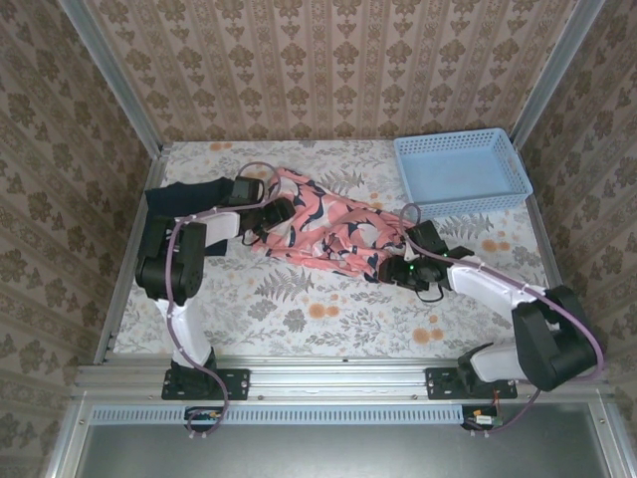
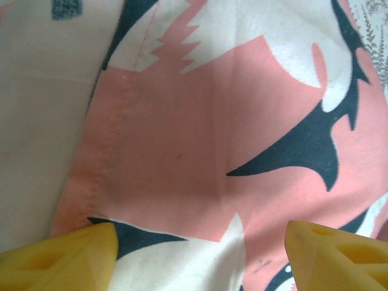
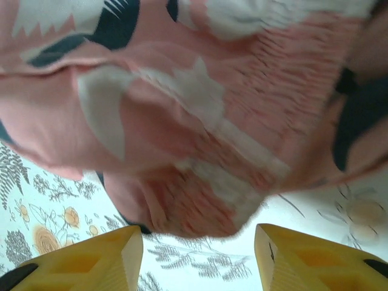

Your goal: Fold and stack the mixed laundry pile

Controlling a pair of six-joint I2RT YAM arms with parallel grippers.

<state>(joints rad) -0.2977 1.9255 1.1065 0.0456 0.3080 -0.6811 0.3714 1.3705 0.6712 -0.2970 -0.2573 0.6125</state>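
Pink patterned garment [image 1: 328, 227], one, is lying under the left jaws, which are standing spread; right jaws are closing at its hem; one dark T-shirt [image 1: 184, 196] is lying left of the left jaws.

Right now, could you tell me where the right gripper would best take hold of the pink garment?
Probably the gathered elastic edge of the pink garment, approached from the near right, where the right gripper is closing. That edge is bunched thick and faces the fingers, so it should pinch easily.
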